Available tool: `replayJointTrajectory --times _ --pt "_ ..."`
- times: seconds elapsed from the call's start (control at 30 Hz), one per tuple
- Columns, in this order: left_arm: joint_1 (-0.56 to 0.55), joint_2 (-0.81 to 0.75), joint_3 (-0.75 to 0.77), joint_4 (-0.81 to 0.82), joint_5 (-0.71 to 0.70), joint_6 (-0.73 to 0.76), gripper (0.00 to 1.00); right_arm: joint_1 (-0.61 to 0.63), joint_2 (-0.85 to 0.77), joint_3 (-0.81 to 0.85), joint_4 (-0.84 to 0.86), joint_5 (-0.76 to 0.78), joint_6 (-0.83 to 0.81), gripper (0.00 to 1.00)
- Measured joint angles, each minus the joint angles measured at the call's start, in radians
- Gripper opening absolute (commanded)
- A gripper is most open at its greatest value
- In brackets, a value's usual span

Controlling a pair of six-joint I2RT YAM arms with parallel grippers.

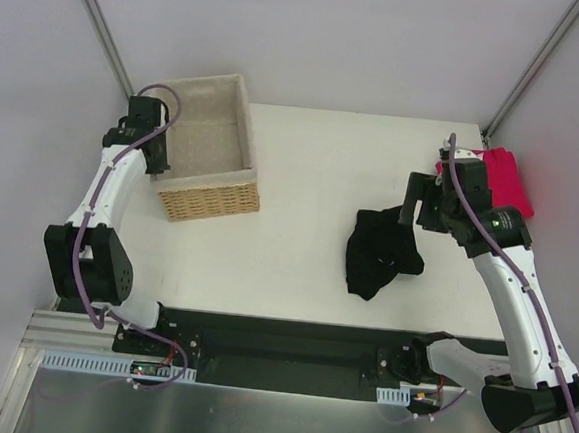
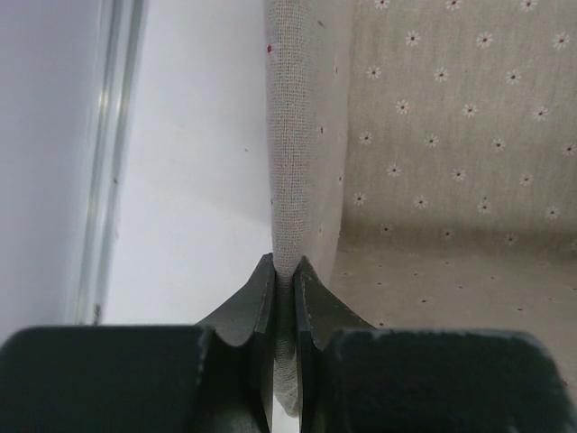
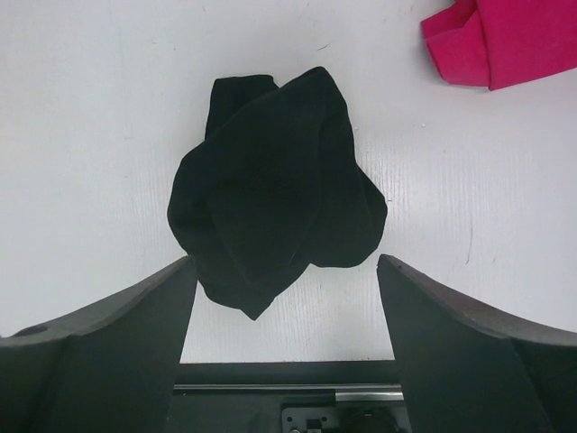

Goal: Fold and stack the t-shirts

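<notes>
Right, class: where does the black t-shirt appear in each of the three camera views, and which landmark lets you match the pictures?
Top external: the black t-shirt lies crumpled, right of centre.
Left wrist: not in it; only the basket and its flowered lining show.
Right wrist: the middle of the picture.
Shared landmark: the pinkish-red t-shirt, at the far right in the top view and in the top right corner of the right wrist view.

The left arm and right arm are white links with black joints, each trailing a purplish cable. Left gripper and right gripper are matte black.
</notes>
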Motion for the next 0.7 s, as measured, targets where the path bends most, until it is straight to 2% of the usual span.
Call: replayJointTrajectory --times 0.23,0.37,0.7 --pt "0.127 0.154 0.164 0.013 0.157 0.217 0.0 0.002 0.004 0.0 0.002 -0.031 -0.008 0.84" --pt "0.165 0.251 0.268 0.023 0.194 0.318 0.0 0.006 0.012 0.0 0.006 -0.046 -0.03 0.84" --pt "0.239 0.301 0.303 0.082 0.247 0.423 0.0 0.04 0.097 0.021 0.019 -0.063 -0.053 0.84"
